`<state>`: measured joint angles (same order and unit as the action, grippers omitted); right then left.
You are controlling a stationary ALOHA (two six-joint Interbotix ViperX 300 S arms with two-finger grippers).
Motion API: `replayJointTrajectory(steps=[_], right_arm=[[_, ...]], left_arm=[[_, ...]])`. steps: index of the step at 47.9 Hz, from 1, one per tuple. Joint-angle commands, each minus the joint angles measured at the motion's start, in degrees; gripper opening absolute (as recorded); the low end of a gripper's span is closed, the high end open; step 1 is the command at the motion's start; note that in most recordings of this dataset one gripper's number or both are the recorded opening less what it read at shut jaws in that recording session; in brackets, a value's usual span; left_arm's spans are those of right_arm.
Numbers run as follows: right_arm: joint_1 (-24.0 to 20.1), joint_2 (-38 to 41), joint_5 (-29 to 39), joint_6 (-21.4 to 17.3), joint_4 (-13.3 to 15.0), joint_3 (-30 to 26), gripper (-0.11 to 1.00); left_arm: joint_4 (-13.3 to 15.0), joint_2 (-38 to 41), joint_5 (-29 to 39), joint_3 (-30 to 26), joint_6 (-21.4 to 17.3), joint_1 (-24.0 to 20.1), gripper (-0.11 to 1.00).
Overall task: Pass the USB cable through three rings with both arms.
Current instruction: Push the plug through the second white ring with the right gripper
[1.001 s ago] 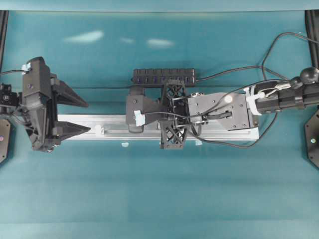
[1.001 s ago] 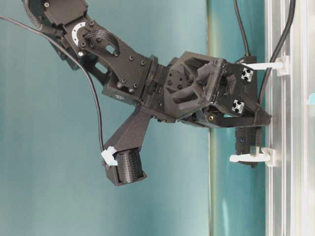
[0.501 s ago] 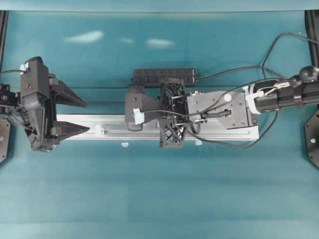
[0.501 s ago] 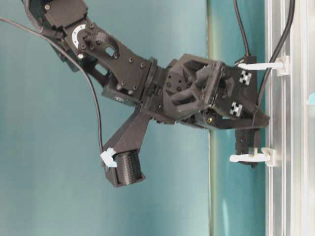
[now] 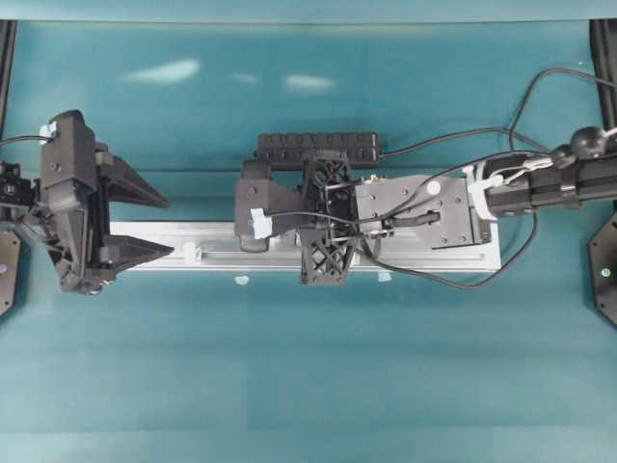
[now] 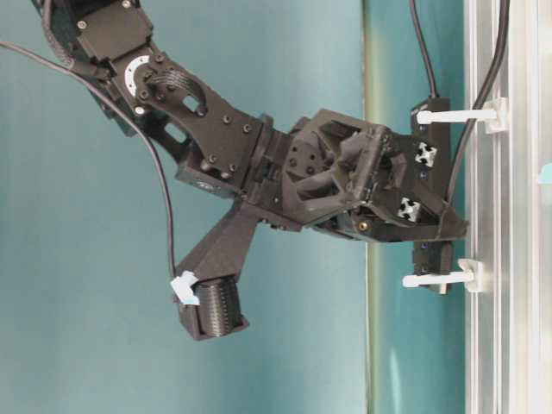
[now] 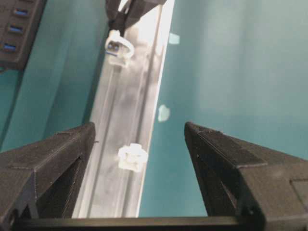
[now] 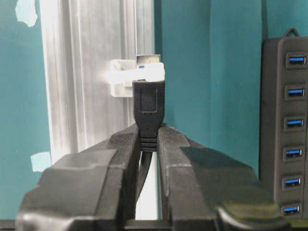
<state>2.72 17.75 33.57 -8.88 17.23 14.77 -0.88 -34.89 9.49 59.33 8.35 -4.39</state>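
My right gripper (image 8: 148,131) is shut on the black plug of the USB cable (image 8: 148,101). The plug's metal tip pokes through a whitish ring (image 8: 137,74) on the silver rail (image 8: 86,96). Overhead, this gripper (image 5: 326,220) points down at the middle of the rail (image 5: 434,258), and the cord (image 5: 443,284) trails off to the right. From table level, two rings (image 6: 457,114) (image 6: 440,278) stick out of the rail. My left gripper (image 5: 162,228) stands open at the rail's left end. One free ring (image 7: 132,157) lies between its fingers, and the threaded ring (image 7: 119,45) is farther ahead.
A black multi-port hub (image 5: 316,147) lies just behind the rail, close to the right arm. Small pale tape bits (image 5: 241,281) (image 7: 163,113) sit on the teal table in front of the rail. Other cables loop at the back right (image 5: 540,77).
My right gripper has slid a little to the left along the rail with the plug, which now sits deeper in the ring. The left gripper has stayed in place and open.
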Motion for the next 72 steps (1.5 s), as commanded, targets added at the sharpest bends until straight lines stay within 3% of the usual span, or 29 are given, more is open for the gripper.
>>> replayJointTrajectory(steps=[1, 25, 45, 72], right_arm=[[0.2, 0.0, -1.0, 0.5, 0.1, -0.9, -0.08], [-0.2, 0.5, -8.4, 0.3, -0.5, -0.9, -0.08], [-0.4, -0.1, -8.3, 0.4, -0.5, 0.0, -0.08], [-1.1, -2.0, -10.9, 0.4, -0.5, 1.1, -0.08]], left_arm=[[-0.2, 0.1, -0.4, -0.8, -0.1, -0.1, 0.85], [-0.2, 4.7, -4.3, -1.8, -0.8, -0.1, 0.85], [-0.2, 10.9, -6.8, -3.8, -1.0, -0.1, 0.85], [-0.2, 12.4, -7.8, -4.7, -1.0, -0.4, 0.85]])
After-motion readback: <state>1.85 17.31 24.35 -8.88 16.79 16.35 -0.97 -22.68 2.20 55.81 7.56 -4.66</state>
